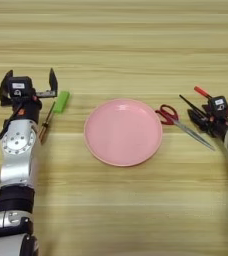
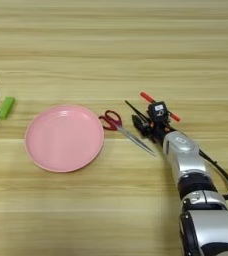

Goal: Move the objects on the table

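Observation:
My left gripper [image 1: 29, 80] stands open at the far left of the table [image 1: 116, 40], with nothing between its fingers. Just right of it lies a small green block [image 1: 62, 101]. Beside that is a screwdriver [image 1: 46, 125] with an amber-brown handle, partly under my left wrist. On the right, my right gripper [image 2: 142, 122] is down at the table over thin black tweezers [image 2: 132, 108]. A black pen with red ends [image 2: 147, 97] passes behind that gripper's wrist.
A large round pink plate [image 1: 93, 142] sits in the middle with nothing in it. Scissors with red handles [image 2: 117, 121] lie between the plate and my right gripper, blades pointing toward the near right. Bare wood stretches across the far half and the near edge.

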